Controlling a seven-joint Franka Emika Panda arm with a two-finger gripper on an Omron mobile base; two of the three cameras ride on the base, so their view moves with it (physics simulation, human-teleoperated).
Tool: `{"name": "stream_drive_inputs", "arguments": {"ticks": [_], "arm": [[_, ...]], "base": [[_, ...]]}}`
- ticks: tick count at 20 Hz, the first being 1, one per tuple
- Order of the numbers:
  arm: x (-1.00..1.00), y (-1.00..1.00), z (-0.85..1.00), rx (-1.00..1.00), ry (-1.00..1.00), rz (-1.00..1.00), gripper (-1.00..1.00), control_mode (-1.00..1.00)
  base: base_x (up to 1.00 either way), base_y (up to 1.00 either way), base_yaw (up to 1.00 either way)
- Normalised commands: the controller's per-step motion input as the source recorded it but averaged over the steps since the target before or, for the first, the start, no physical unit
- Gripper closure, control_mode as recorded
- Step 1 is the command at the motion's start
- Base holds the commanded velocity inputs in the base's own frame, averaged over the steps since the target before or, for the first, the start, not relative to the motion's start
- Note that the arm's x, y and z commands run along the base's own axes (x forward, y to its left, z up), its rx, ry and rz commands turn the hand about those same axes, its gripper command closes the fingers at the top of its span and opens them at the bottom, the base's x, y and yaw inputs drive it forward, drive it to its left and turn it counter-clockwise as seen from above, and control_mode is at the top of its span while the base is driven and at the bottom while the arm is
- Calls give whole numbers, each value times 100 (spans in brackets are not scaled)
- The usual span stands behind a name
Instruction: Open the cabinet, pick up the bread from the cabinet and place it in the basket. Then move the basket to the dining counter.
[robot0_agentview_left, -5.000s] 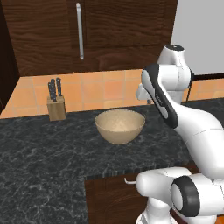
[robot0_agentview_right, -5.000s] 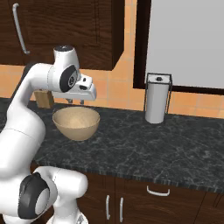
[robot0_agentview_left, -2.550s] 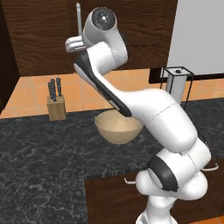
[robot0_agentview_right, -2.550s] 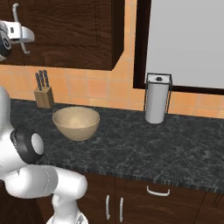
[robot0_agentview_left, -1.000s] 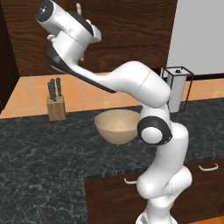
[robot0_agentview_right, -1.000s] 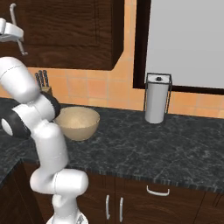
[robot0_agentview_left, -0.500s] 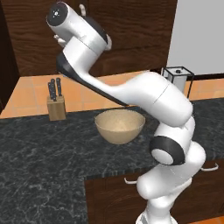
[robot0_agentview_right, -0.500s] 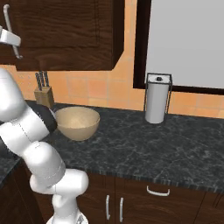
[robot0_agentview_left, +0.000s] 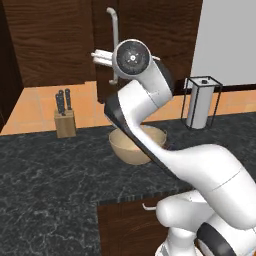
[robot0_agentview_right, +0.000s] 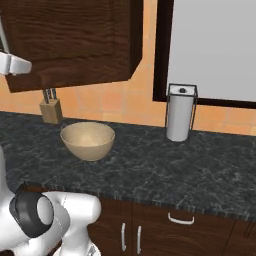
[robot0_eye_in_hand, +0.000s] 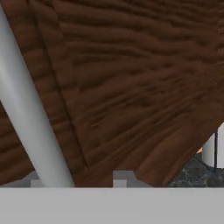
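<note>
The gripper (robot0_agentview_left: 102, 57) is raised to the cabinet (robot0_agentview_left: 55, 40) door, and in the hand view the silver bar handle (robot0_eye_in_hand: 30, 127) is seen passing between the two finger tips, the jaws standing narrowly apart around it without a visible clamp. The basket (robot0_agentview_left: 137, 145) is set on the black speckled counter (robot0_agentview_left: 50, 175), between the knife block (robot0_agentview_left: 65, 117) and the paper towel holder (robot0_agentview_left: 200, 102). The cabinet door is seen swung partly out from the wall.
</note>
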Motion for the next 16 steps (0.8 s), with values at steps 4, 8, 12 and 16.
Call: {"name": "stream_drive_inputs", "arguments": {"ticks": [4, 8, 12, 16], "arm": [[-100, -100, 0, 10, 0, 6, 100, -100], [-100, -100, 1, 7, 0, 5, 100, -100], [-100, -100, 0, 7, 3, 3, 100, -100], [-94, -100, -9, 3, 3, 2, 100, -100]], "base": [[0, 0, 0], [0, 0, 0], [0, 0, 0], [0, 0, 0]]}}
